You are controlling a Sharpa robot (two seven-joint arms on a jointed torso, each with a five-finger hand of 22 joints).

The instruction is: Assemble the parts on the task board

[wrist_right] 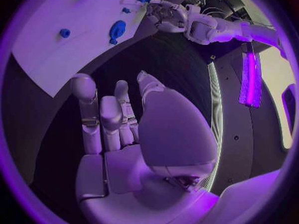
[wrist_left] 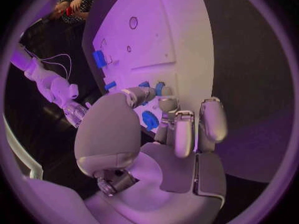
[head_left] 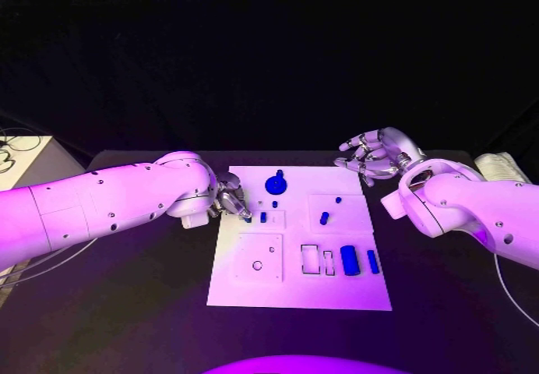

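Black table (head_left: 135,312) bearing white task board (head_left: 297,292) with blue parts (head_left: 350,259); left hand (head_left: 230,199) reaching over its left edge, grasp indiscernible, likely for insertion; right hand (head_left: 376,154) hovering empty, fingers spread, far right.

black table (head_left: 135,312), white task board (head_left: 297,292) lying flat at its middle

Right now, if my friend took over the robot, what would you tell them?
Left hand: at the task board's left edge, fingers down by small blue parts; whether it holds one is unclear.
Right hand: open, holding nothing, off the board's far right corner.
Parts: round blue part near the far edge, blue peg mid-board, two blue cylinders beside empty rectangular slots.
Done: can't tell. Left: the empty slots, at least.
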